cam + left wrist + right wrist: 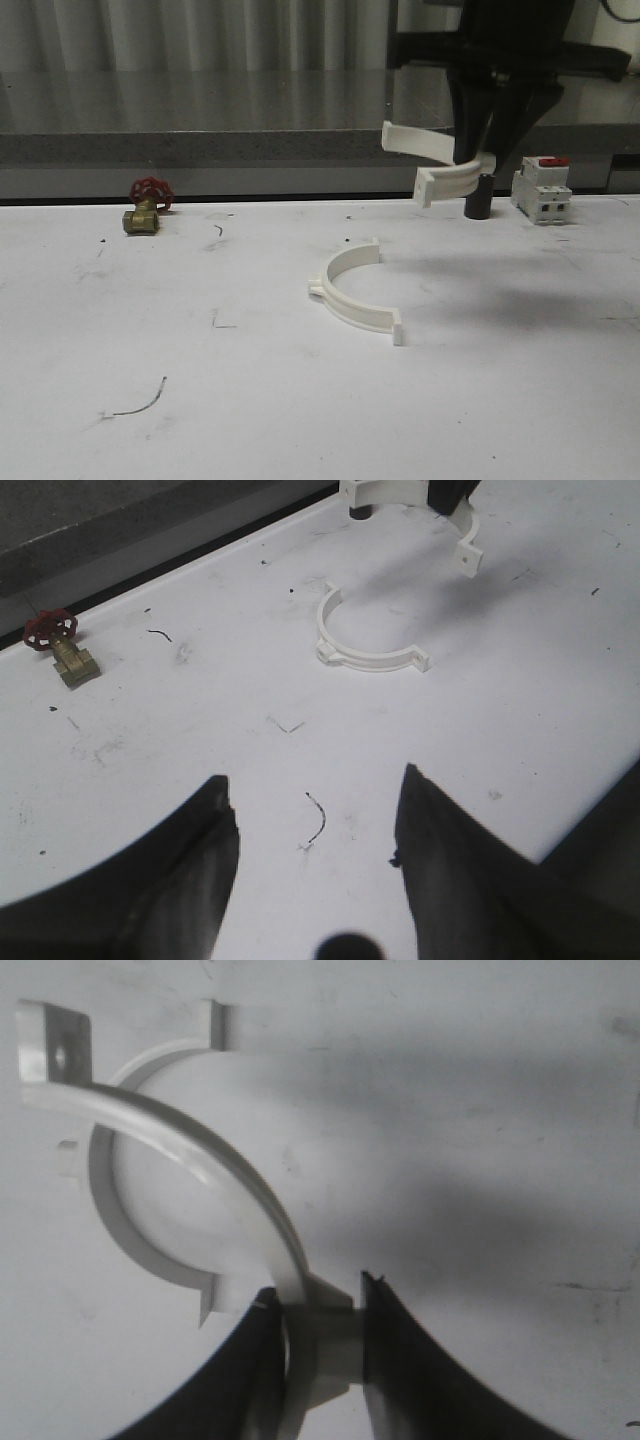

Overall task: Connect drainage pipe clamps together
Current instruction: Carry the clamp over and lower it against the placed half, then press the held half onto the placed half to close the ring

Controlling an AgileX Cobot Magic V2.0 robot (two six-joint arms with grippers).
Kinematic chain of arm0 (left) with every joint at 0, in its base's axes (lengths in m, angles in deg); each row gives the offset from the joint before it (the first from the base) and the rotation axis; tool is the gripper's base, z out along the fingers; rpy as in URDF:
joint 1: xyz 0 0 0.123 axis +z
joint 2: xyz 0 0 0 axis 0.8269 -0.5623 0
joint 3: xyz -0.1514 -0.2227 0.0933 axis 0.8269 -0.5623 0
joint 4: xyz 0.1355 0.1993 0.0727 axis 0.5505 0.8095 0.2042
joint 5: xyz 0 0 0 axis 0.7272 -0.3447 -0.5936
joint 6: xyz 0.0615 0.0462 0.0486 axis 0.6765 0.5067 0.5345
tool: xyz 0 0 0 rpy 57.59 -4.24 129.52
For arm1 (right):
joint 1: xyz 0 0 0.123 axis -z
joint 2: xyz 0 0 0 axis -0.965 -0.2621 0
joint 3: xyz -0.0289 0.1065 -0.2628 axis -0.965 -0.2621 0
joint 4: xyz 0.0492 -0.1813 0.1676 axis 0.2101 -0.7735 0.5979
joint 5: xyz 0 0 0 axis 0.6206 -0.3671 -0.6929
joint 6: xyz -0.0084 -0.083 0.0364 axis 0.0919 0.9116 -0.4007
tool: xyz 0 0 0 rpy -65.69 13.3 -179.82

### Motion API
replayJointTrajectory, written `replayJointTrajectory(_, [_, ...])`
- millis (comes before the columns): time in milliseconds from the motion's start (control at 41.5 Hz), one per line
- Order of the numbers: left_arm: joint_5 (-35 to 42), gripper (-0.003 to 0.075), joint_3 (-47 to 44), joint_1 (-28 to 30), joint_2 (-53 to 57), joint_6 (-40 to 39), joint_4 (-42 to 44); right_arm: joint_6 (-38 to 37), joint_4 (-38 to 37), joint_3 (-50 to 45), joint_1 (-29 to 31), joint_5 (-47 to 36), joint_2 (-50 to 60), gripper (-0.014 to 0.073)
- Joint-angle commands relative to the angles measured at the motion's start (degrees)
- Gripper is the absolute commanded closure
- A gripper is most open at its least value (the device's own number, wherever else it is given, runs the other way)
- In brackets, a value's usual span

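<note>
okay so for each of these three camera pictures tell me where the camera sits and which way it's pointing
Front view: faces forward over the white table; right gripper holds a white plastic half-ring clamp aloft.
Left wrist view: on the left arm, looking down the table past its open dark fingers.
Right wrist view: on the right arm, looking down; fingers pinch the held clamp's tab.
Shared: all three show the second white half-ring clamp lying on the table.

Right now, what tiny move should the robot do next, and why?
Probably lower the right gripper, whose jaws are shut on the middle tab of a white plastic half-ring clamp, held in the air. The other white half-ring clamp lies flat on the white table, below and slightly left.
</note>
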Motion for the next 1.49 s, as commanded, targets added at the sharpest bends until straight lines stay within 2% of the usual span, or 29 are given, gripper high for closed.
replayJointTrajectory(0, [4.07,0.0365,1.5,-0.1,-0.33,-0.28,-0.33,-3.13,-2.25,0.73,-0.11,-2.92,0.67,0.0406])
replayJointTrajectory(217, [4.07,0.0365,1.5,-0.1,-0.33,-0.28,-0.33,-4.17,-2.48,-6.99,-0.11,-13.83,0.34,0.0406])
replayJointTrajectory(361, [4.07,0.0365,1.5,-0.1,-0.33,-0.28,-0.33,-4.17,-2.48,-10.11,-0.11,-17.92,0.29,0.0406])
replayJointTrajectory(1469, [4.17,0.0365,1.5,-0.1,-0.33,-0.28,-0.33,-4.17,-5.39,-10.68,-0.11,-22.56,-4.65,0.0406])
